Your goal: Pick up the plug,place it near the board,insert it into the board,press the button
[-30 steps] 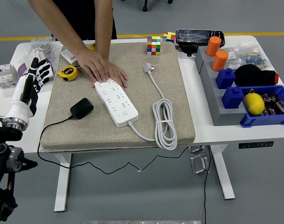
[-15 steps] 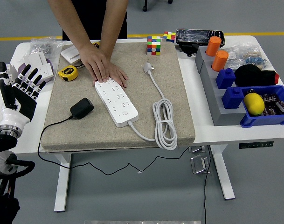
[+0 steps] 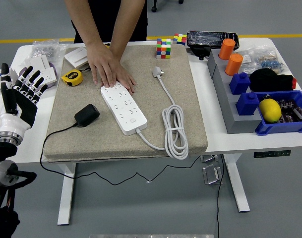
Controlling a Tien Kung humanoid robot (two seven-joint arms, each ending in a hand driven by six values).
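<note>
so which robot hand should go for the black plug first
Left, probably. The left robot hand is raised with fingers spread, empty, at the table's left edge, on the same side as the black plug on the mat. No right arm is in view.

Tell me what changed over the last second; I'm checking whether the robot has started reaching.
The left hand swung left, fingers spread, holding nothing. The person leaned right, their hands staying on the board. The plug and white cord did not move.
</note>
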